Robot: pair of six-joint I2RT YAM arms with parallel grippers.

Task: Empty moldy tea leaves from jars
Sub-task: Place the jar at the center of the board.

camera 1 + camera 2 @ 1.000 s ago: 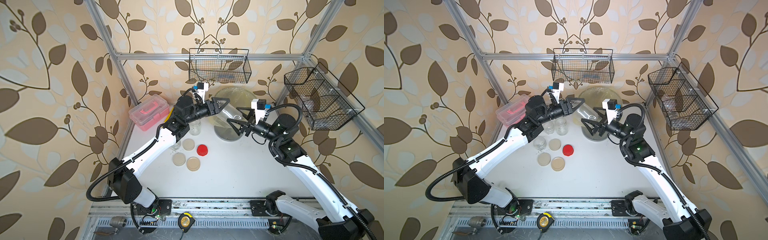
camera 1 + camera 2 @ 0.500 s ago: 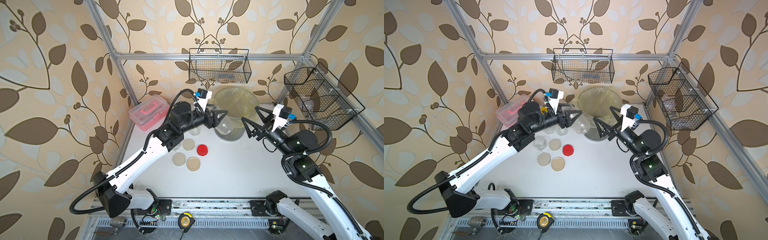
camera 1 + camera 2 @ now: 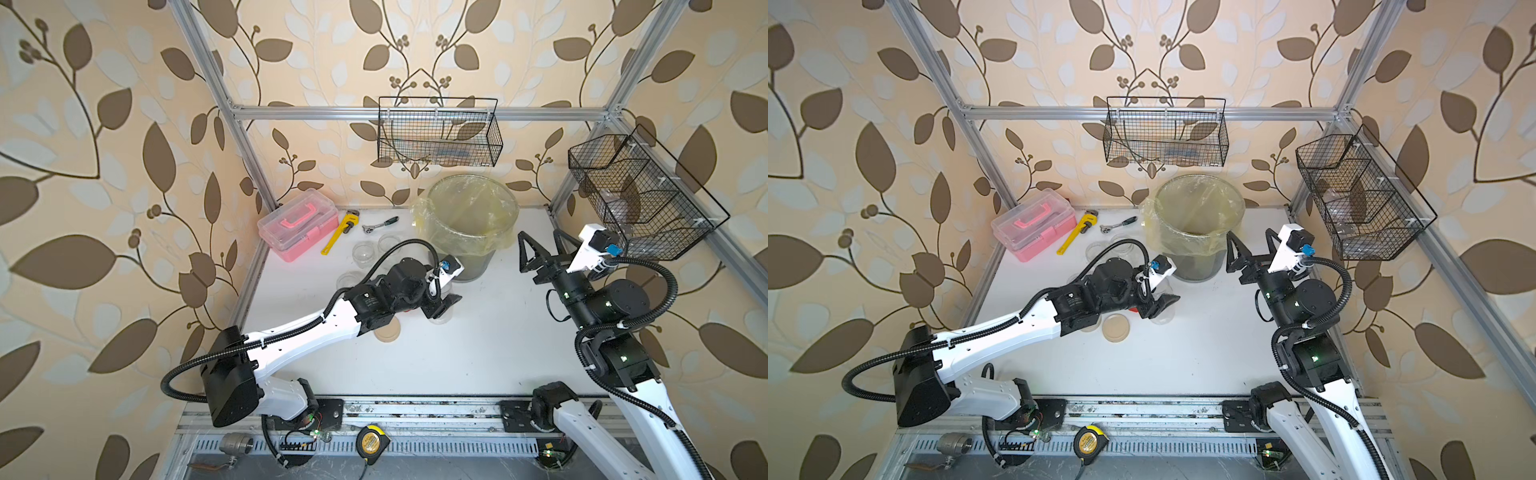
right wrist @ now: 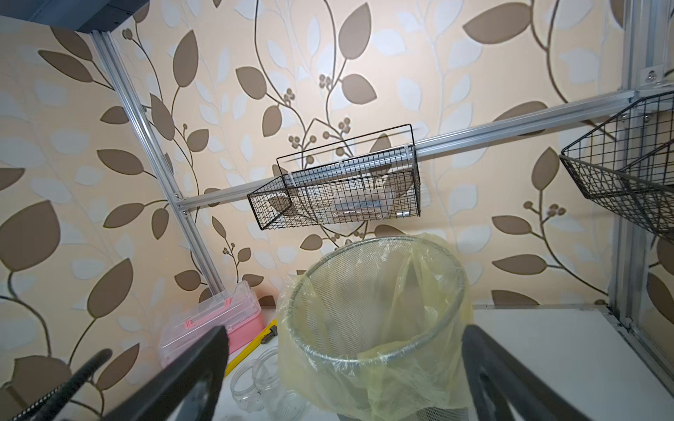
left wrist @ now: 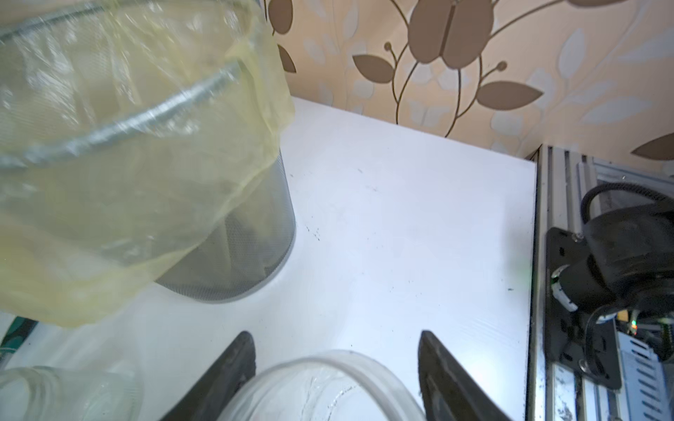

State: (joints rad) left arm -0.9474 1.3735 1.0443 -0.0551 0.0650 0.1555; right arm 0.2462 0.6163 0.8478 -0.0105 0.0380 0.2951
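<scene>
Jar (image 5: 328, 382) clamped in left gripper (image 3: 444, 308), just beside bin (image 3: 478, 266) — right gripper (image 3: 539, 239) agape; empty, well apart

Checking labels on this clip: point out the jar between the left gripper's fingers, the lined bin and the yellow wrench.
held jar (image 5: 328, 392): left wrist view, glass wall below the rim.
lined bin (image 3: 465, 243): in a top view, liner-draped front wall.
yellow wrench (image 3: 337, 233): in a top view, mid-handle.

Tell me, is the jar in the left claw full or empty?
Looks empty: the jar in the left gripper has no lid, and its clear glass shows no dark leaf bits, though only part shows.
</scene>
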